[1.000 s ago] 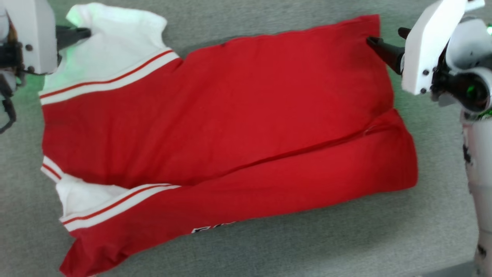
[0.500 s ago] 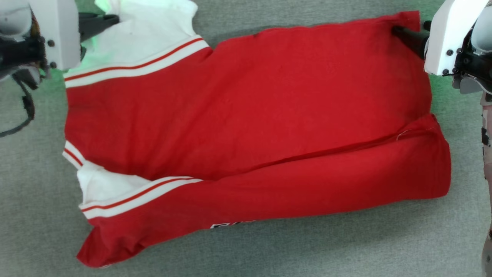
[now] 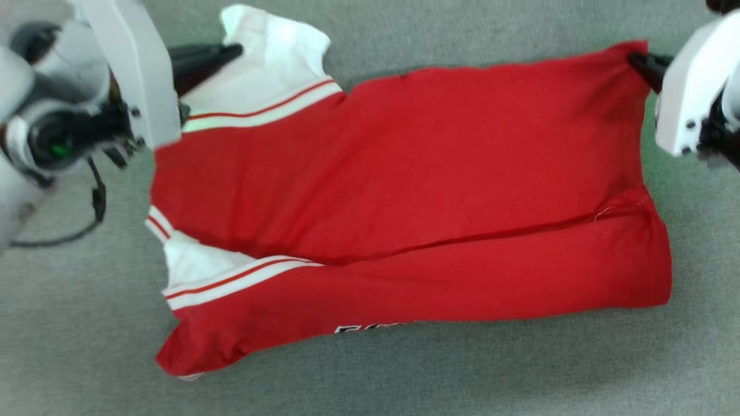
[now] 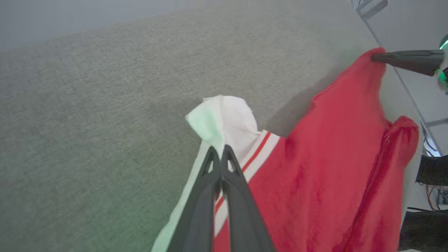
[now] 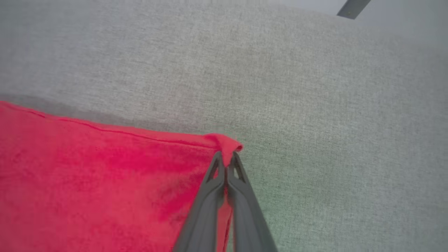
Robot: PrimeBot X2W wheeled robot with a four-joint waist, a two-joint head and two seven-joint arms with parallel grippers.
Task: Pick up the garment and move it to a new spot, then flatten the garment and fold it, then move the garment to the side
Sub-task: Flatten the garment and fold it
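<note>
The garment (image 3: 404,173), a red jersey with white sleeve ends and striped trim, lies folded lengthwise on the grey surface (image 3: 404,375), a strip of black numerals peeking out at its near edge. My left gripper (image 3: 234,51) is shut on the white sleeve end (image 4: 224,122) at the far left corner. My right gripper (image 3: 633,58) is shut on the red hem corner (image 5: 227,143) at the far right. In the left wrist view the garment (image 4: 332,168) lifts toward the right gripper (image 4: 374,57), its far edge raised off the surface.
Grey felt-like surface (image 5: 315,87) stretches beyond the garment's far edge. A black cable (image 3: 87,219) loops under my left wrist. Off the surface's right edge are dark items and wires (image 4: 432,175).
My right gripper has closed on the hem corner; it stood open beside it before. Both corners are now lifted a little. The head camera has shifted, so the garment sits further right in view.
</note>
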